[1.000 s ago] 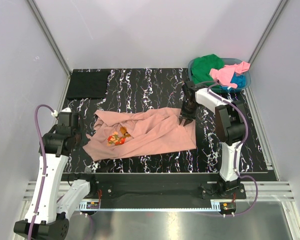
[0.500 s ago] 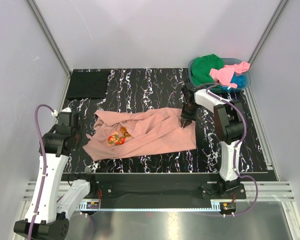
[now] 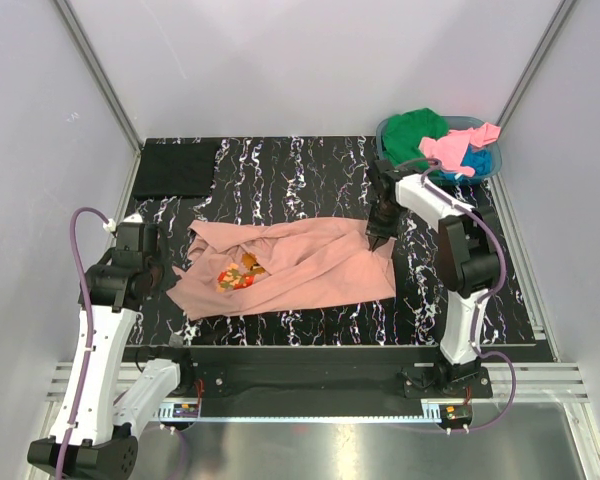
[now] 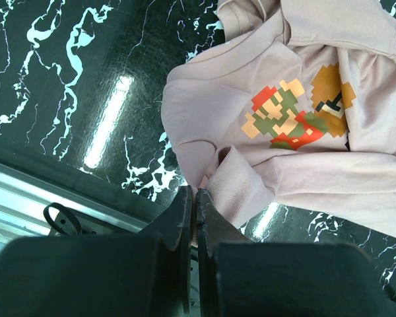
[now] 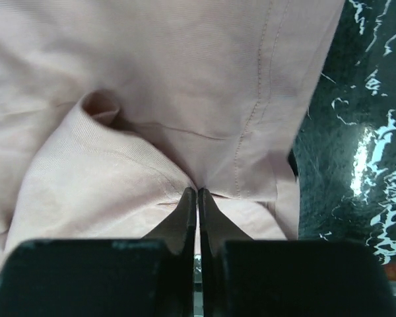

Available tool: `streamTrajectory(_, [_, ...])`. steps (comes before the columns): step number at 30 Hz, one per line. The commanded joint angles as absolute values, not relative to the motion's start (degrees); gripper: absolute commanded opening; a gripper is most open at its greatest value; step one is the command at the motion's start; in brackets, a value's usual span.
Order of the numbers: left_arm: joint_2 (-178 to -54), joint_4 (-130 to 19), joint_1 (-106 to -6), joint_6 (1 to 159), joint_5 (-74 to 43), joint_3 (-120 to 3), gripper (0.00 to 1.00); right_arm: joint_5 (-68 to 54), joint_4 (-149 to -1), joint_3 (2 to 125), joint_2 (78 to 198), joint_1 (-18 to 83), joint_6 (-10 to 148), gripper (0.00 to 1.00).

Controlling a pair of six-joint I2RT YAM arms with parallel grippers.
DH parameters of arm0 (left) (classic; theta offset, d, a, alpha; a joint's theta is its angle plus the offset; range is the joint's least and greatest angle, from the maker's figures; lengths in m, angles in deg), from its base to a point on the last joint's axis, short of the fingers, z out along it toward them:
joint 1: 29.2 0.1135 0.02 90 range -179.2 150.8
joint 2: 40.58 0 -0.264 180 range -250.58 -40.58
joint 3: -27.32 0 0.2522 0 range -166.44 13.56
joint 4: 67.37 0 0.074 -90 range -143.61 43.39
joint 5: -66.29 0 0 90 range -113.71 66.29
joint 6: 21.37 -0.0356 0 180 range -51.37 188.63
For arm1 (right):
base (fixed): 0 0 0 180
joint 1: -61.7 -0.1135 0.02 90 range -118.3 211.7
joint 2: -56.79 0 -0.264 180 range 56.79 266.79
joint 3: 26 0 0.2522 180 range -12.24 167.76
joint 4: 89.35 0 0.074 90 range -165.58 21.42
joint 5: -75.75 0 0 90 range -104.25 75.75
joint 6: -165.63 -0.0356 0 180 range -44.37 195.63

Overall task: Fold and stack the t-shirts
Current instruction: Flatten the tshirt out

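Observation:
The salmon-pink t-shirt (image 3: 300, 265) lies crumpled across the middle of the black marbled table, its pixel print (image 3: 238, 274) facing up. My left gripper (image 3: 170, 278) is shut on the shirt's left edge; in the left wrist view (image 4: 195, 198) the cloth (image 4: 264, 152) is pinched between the jaws. My right gripper (image 3: 376, 238) is shut on the shirt's right edge; in the right wrist view (image 5: 197, 193) the pink cloth (image 5: 185, 86) fills the frame. A folded black t-shirt (image 3: 175, 168) lies at the back left. Green (image 3: 412, 135), bright pink (image 3: 452, 148) and blue (image 3: 477, 160) shirts sit in the basket.
The teal basket (image 3: 388, 128) stands at the table's back right corner. Grey walls enclose the table on three sides. The table's near edge with a metal rail (image 3: 310, 385) runs along the front between the arm bases.
The right gripper has moved slightly right and back with the shirt's edge, and the left gripper has stayed still; the shirt is stretched wider.

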State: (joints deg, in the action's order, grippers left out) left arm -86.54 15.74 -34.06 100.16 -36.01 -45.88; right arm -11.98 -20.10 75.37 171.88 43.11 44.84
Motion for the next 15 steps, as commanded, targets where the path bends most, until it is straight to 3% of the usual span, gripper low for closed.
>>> streamTrajectory(1, [-86.11, 13.02, -33.86, 99.92, -35.93, -46.65, 0.00, -12.59, -19.33, 76.09, 167.09, 43.16, 46.89, 0.00])
streamTrajectory(5, [-85.85, 12.93, -33.86, 99.92, -35.31, -46.56, 0.00, -10.13, -20.91, 74.51, 165.87, 43.16, 46.01, 0.00])
streamTrajectory(8, [-85.41, 12.84, -33.86, 99.75, -35.49, -46.65, 0.00, -7.93, -21.80, 74.59, 166.38, 43.07, 46.97, 0.11])
streamTrajectory(11, [-85.49, 12.67, -33.86, 99.75, -35.14, -46.56, 0.00, -6.69, -23.63, 73.37, 168.40, 43.16, 46.71, 0.00])
streamTrajectory(14, [-85.50, 12.67, -33.86, 99.66, -35.05, -46.74, 0.00, -5.55, -25.57, 72.84, 170.95, 43.16, 46.19, 0.00])
streamTrajectory(15, [-85.41, 12.66, -33.86, 99.57, -35.14, -46.82, 0.00, -5.37, -25.84, 72.83, 171.48, 43.16, 46.18, 0.05])
